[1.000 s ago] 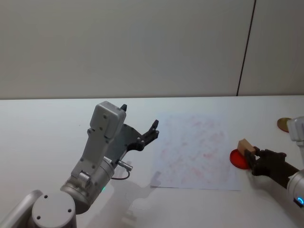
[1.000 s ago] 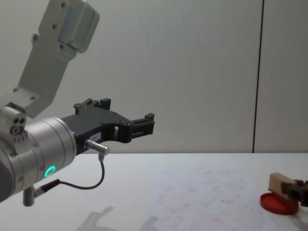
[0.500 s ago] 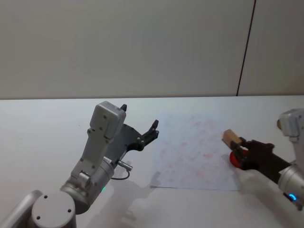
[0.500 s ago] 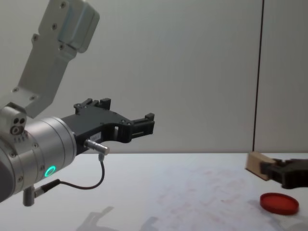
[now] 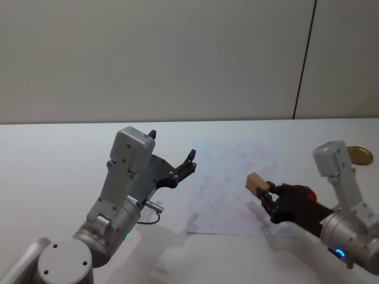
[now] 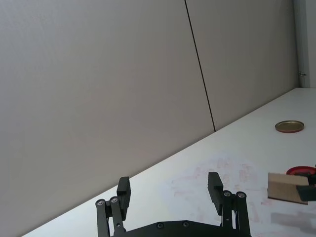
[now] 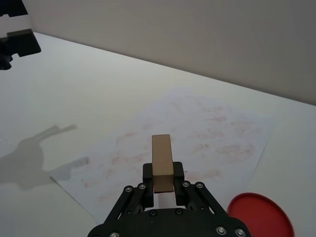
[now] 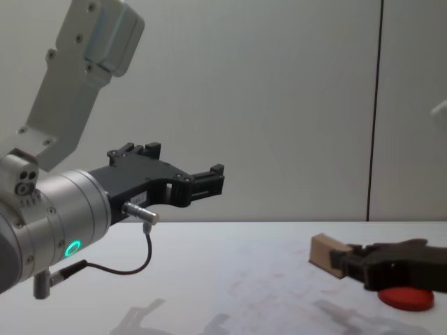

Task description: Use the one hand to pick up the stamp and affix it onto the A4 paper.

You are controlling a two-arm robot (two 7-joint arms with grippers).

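Bright, even, diffuse light. Soft grey shadows (image 5: 194,222) on the white table (image 5: 47,160) at 6 o'clock (head view).

I find the large white pink-speckled paper sheet (image 5: 230,170) bare; a flat round red disc (image 7: 259,217) sits at its right edge.

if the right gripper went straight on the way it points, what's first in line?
The way looks free. The right gripper, shut on the stamp, points roughly level across the paper, above it. The left gripper sits off to the side of that line. Depth is unclear.
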